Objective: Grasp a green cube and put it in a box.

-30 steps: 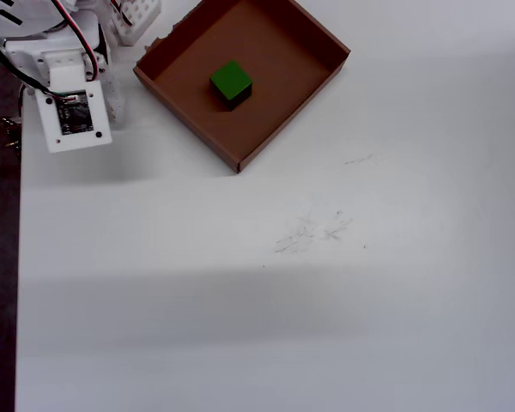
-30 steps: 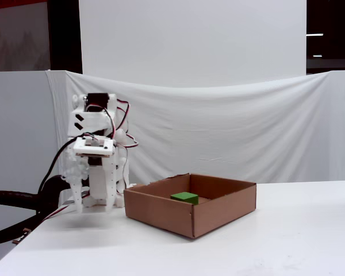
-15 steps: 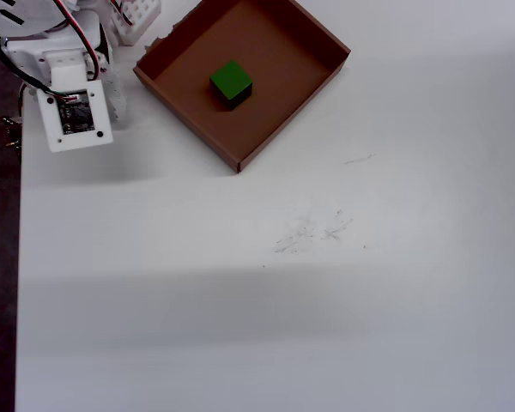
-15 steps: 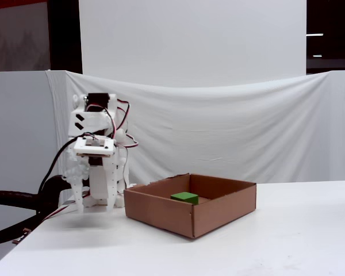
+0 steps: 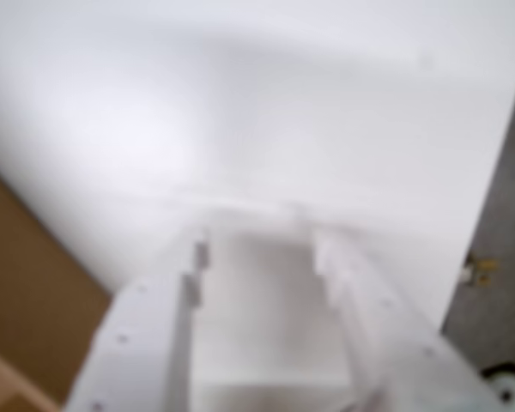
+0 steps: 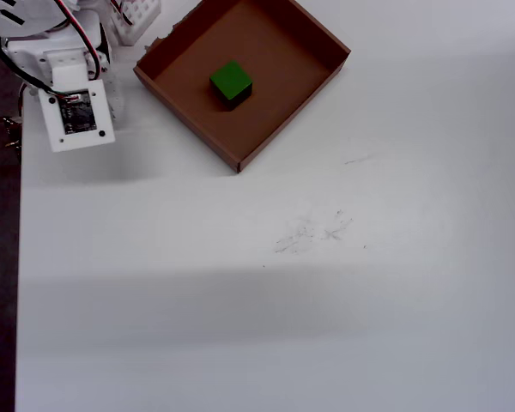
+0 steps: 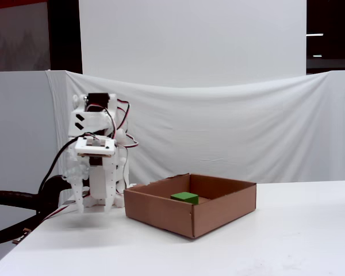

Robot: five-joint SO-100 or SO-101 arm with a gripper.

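1. Nearest the fixed camera is the bare white counter; the overhead view shows faint grey scuff marks on it, well apart from everything else
2. Next comes the box, a shallow brown cardboard tray standing with one corner toward the fixed camera; in the overhead view the box lies near the top edge, turned diamond-wise
3. The green cube rests on the box floor, roughly in the middle and clear of all four walls; in the fixed view only the top of the green cube shows above the near wall
4. Left of the box in the fixed view stands the white robot arm, folded up, with red and black wires looping off it; it is beside the box and does not touch it
5. The blurred wrist view looks down past the hand at bare counter; its two white fingers stand slightly apart with nothing between them, and a brown box wall shows at the left edge
6. Farthest back hangs a white cloth behind the counter
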